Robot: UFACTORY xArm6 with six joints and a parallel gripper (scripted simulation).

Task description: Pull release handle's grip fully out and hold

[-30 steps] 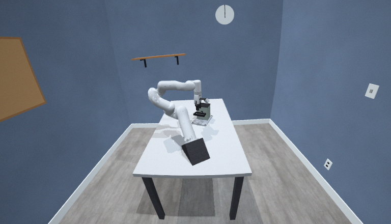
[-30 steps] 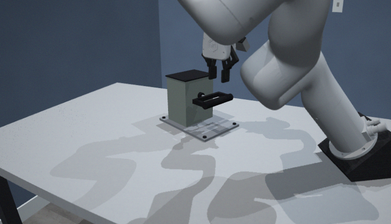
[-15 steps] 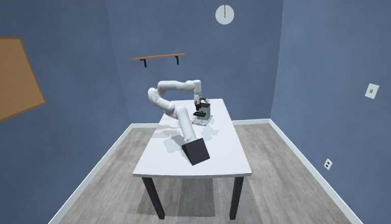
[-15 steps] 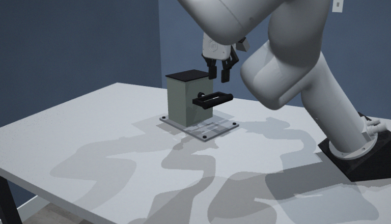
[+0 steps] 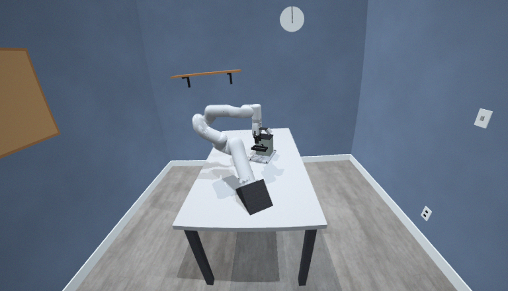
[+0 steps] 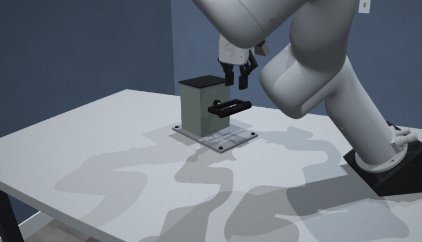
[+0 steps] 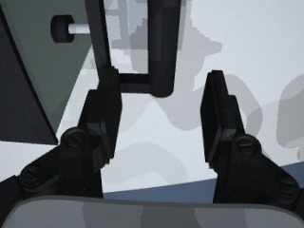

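Note:
The release handle's grip (image 6: 231, 106) (image 5: 258, 146) (image 7: 163, 26) is a black level bar on a frame with one short rod in front of its grey-green housing (image 6: 199, 108) (image 5: 267, 143) (image 7: 38, 38), which has a black top. The housing stands on a grey bolted base plate (image 6: 233, 141) (image 5: 264, 158). My gripper (image 6: 236, 83) (image 7: 161, 87) (image 5: 256, 136) hangs above the grip, fingers pointing down. It is open about halfway and holds nothing. In the wrist view the bar lies below, between the two fingers, with a gap to them.
The white table (image 6: 93, 152) (image 5: 264, 210) carries the arm's black base block (image 5: 254, 197) (image 6: 395, 170) near the front. The arm's thick links (image 6: 311, 55) (image 5: 224, 138) loom to the right of the housing.

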